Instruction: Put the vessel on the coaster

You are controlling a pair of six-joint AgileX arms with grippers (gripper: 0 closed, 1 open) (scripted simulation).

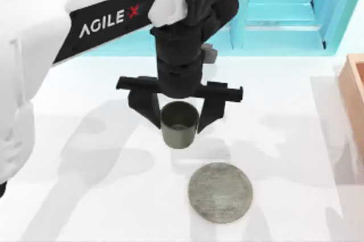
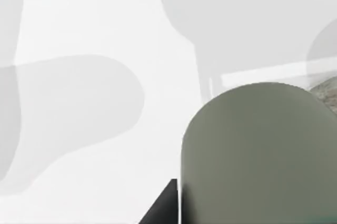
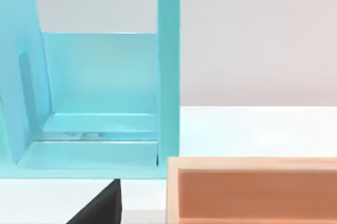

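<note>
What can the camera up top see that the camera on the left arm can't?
The top view alone shows the left gripper whole, its two black fingers on either side of the cup, plus the full round coaster, the turquoise shelf and an orange box at the table's right edge. The left wrist view alone shows the cup's plain side wall up close. Both share the olive-grey cup, a bit of the coaster and the white table.
</note>
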